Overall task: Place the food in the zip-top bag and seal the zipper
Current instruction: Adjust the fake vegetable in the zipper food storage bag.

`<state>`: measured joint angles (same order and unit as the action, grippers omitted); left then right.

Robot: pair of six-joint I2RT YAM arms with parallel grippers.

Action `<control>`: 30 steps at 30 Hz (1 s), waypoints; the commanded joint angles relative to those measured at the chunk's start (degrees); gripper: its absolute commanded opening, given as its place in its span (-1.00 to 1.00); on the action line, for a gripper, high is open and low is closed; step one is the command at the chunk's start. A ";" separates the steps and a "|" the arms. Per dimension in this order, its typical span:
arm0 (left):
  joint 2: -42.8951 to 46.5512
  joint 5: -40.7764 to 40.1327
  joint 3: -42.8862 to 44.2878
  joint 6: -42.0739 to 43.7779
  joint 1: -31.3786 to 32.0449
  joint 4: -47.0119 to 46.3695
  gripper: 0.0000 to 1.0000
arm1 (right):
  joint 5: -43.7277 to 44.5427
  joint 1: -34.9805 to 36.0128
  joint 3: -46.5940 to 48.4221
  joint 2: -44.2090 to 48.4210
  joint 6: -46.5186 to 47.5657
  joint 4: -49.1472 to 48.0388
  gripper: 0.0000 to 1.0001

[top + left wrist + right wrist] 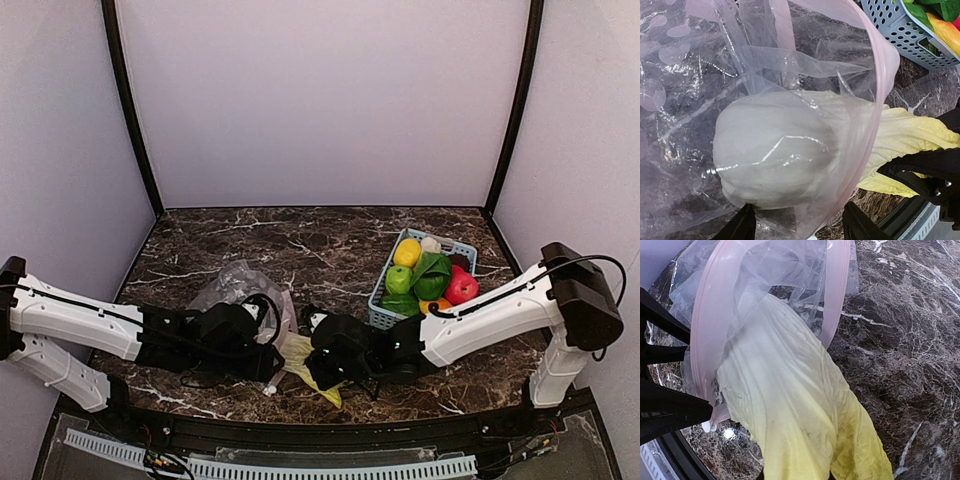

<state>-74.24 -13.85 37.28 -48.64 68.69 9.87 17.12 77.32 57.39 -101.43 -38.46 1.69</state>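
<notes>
Okay, cabbage (298, 352) lies lower centre of the overhead view, white end inside the clear bag (690, 75), leafy end out on the tabletop (300, 250). Right gripper (925, 172) clamps the leaves; left gripper (797, 225) jaws spread at the pink zipper strip (707, 330).

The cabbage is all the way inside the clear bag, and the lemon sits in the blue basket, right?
No. Only the white end of the napa cabbage is inside the zip-top bag; its yellow leafy end sticks out past the zipper, as the left wrist view shows. The lemon does sit in the blue basket.
</notes>
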 commanded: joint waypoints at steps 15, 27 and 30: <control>1.18 0.25 -0.50 0.33 0.20 2.57 -0.87 | 4.64 1.19 5.67 0.73 -1.61 7.37 -1.00; 3.90 8.26 -1.10 8.31 0.15 -2.57 -0.99 | 5.31 -2.48 14.29 -4.31 0.73 18.26 -1.00; 4.94 8.58 -1.51 8.81 0.22 -4.07 -0.99 | 4.91 -3.31 15.22 -4.91 0.81 19.29 -1.00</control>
<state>-71.83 -7.70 37.26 -41.91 68.69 7.55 21.15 75.57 70.65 -105.25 -37.98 18.52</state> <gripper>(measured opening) 0.010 0.103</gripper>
